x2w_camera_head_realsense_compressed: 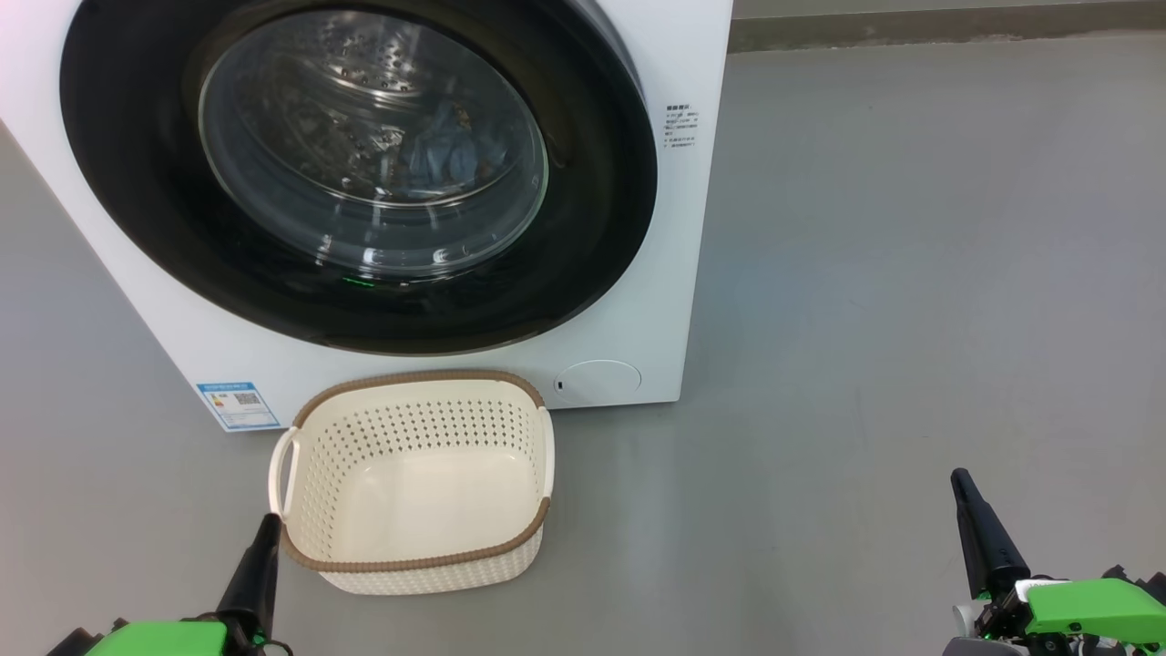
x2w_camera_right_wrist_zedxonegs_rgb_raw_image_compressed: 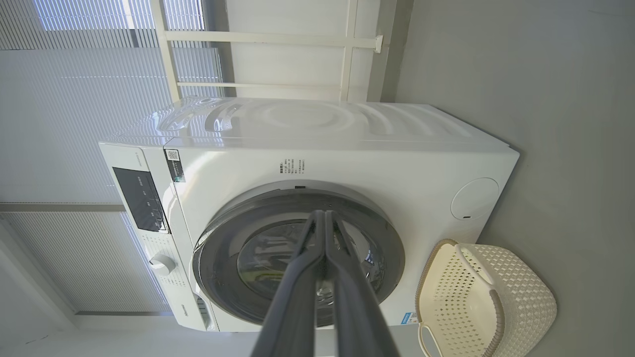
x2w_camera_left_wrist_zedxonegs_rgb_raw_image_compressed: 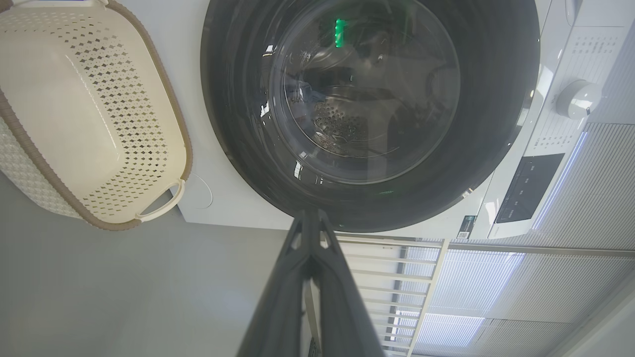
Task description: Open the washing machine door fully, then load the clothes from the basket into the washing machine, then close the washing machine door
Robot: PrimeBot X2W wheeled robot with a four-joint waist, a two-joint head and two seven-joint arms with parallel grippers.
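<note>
Our left gripper (x2w_camera_head_realsense_compressed: 270, 521) has its fingers pressed together, gripping nothing, its tip just beside the near left corner of the basket (x2w_camera_head_realsense_compressed: 414, 379). Our right gripper (x2w_camera_head_realsense_compressed: 958, 476) is pinched together too, over the floor (x2w_camera_head_realsense_compressed: 865, 319) well apart from it. Beyond the basket we see the washing machine door (x2w_camera_head_realsense_compressed: 137, 210) flush against the washing machine (x2w_camera_head_realsense_compressed: 697, 273), with blue clothes (x2w_camera_head_realsense_compressed: 451, 150) behind its glass.

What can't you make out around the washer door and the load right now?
- Head view: the top of the washing machine door, cut off by the frame edge.
- Head view: how many clothes are inside; glass glare blurs them.
- Head view: the small print, too small to read.
- Right wrist view: the door's middle, behind the right fingers.
</note>
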